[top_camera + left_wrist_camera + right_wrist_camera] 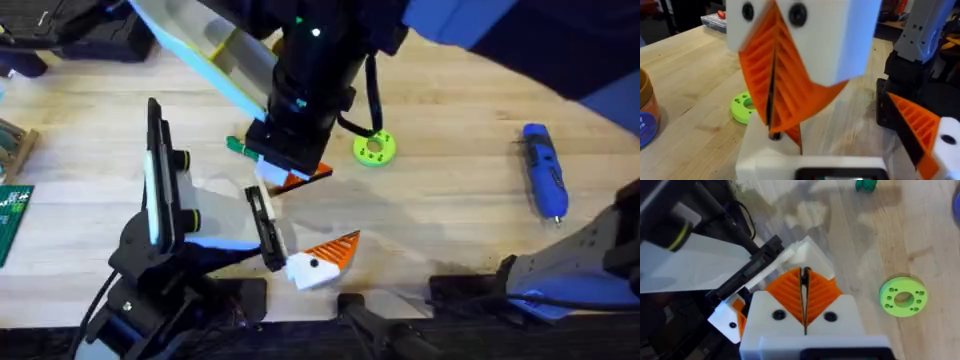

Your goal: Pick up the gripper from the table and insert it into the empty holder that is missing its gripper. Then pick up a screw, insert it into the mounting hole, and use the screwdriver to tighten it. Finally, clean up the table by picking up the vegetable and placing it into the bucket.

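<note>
Left arm point(150, 255) sat nearest; its grip state could not be told. Next came a black rail point(266, 228). At its far end sat the gripper point(762, 150), a white block w/ an orange sliver showing, apparently seated. Directly above it the right gripper point(775, 120) pointed straight down, pads pressed together on a thin dark stub — judged to be the screw point(773, 135) — axis vertical, tip at the block's top. Left arm was the nearer. Beyond lay the vegetable point(238, 147) and, well apart, the screwdriver point(545, 170).

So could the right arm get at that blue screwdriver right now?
Probably yes. The screwdriver lies alone on the bare table on that arm's side. The right gripper is over the middle, shut, so it would have to swing over and open first.
</note>
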